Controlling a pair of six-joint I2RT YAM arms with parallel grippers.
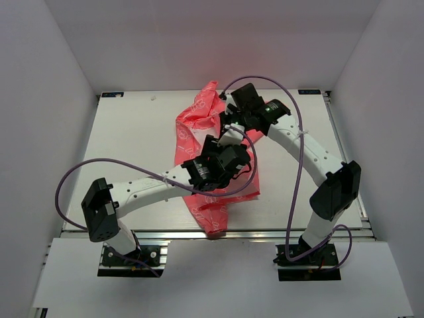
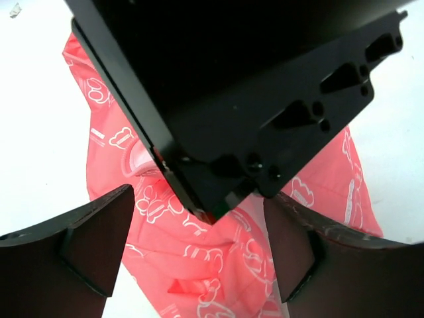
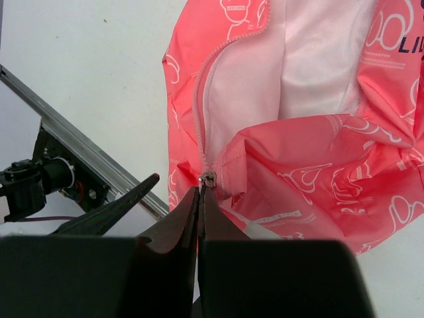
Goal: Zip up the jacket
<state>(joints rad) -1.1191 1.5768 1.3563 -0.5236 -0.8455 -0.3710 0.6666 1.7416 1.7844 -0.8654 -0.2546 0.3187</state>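
Thin coral-pink printed jacket (image 1: 192,129) lies crumpled in the middle of the white table (image 1: 132,132), running 12 to 6 o'clock; right gripper (image 3: 200,192) is pinched fully together on the small metal zipper slider (image 3: 209,179), while left gripper (image 2: 199,194) gapes wide above the cloth, holding nothing. Risk: with nothing anchoring the fabric, a pull may only drag it, and the fold (image 3: 285,152) at the slider's 3 o'clock could jam the teeth (image 3: 197,119). Hidden: a black housing (image 2: 265,86) fills the left wrist view; from above the zip line cannot be made out.

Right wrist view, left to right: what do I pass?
Black motor unit → metal rail → right hand, shut on the zipper slider → jacket with its white lining → dark lettering at the right edge.
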